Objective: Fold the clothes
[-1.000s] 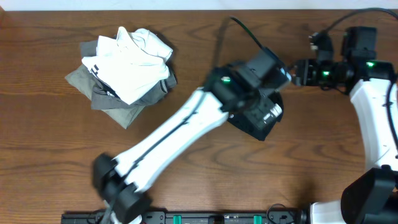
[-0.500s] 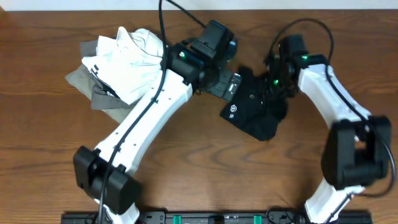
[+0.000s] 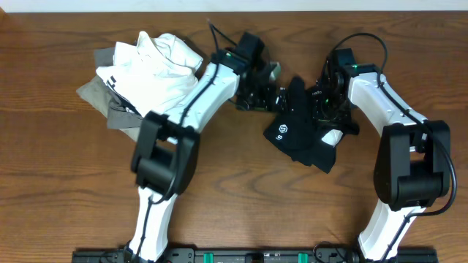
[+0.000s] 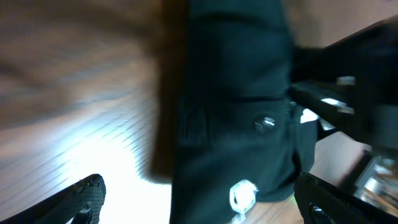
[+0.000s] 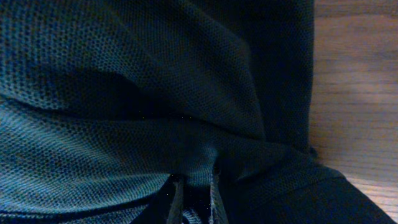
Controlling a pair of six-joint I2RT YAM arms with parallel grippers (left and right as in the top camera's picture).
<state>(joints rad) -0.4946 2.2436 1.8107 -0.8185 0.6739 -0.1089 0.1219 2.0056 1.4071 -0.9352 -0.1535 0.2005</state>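
The black T-shirt [image 3: 296, 135] lies bunched on the table right of centre, a white logo mark facing up. My left gripper [image 3: 272, 95] is at its upper left edge. In the left wrist view the fingers [image 4: 205, 200] are wide open, with the black T-shirt [image 4: 236, 124] and its logo between them. My right gripper [image 3: 322, 109] is on the shirt's upper right part. In the right wrist view black T-shirt fabric [image 5: 155, 93] fills the frame and the fingers [image 5: 194, 194] are pinched together on a fold.
A pile of folded garments stands at the back left, white ones [image 3: 153, 69] on top of grey ones [image 3: 124, 113]. The wooden table [image 3: 73, 190] is bare in front. The two arms stand close together over the shirt.
My right arm has come down onto the shirt. My left arm has drawn back to the shirt's upper left edge. The shirt has shifted and bunched up.
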